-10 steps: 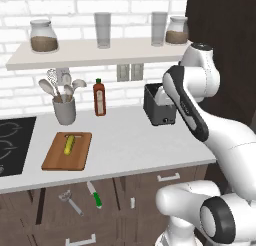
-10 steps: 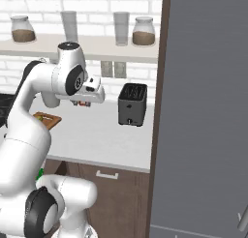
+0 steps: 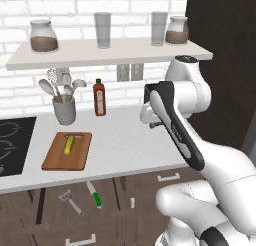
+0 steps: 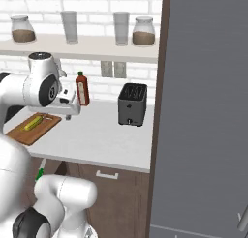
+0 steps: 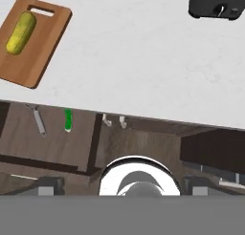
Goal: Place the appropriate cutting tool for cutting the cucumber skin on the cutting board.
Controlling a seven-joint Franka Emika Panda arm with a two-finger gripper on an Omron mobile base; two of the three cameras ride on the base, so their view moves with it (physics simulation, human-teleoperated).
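The grey metal peeler [image 3: 70, 202] [image 5: 38, 119] lies below the counter's front edge, before the dark wood cabinet fronts, with a green-handled knife [image 3: 95, 195] [image 5: 68, 120] just right of it. The yellow-green cucumber [image 3: 69, 144] [image 4: 34, 122] [image 5: 20, 32] rests on the brown cutting board [image 3: 55, 162] [image 4: 26, 134] [image 5: 40, 62] at the counter's left. My gripper [image 3: 156, 125] [image 4: 68, 117] [image 5: 123, 187] hangs open and empty above the counter's middle, right of the board, well above the peeler and apart from it.
A black toaster [image 4: 132, 104] [image 5: 217, 4] stands at the counter's right, by a tall dark cabinet [image 4: 203, 111]. A red bottle [image 3: 99, 97] and a utensil pot [image 3: 64, 109] stand at the back wall. A stovetop [image 3: 12, 145] lies left of the board.
The arm has swung the hand left and a little lower, away from the toaster toward the counter's middle. The board, cucumber, peeler and knife have not moved.
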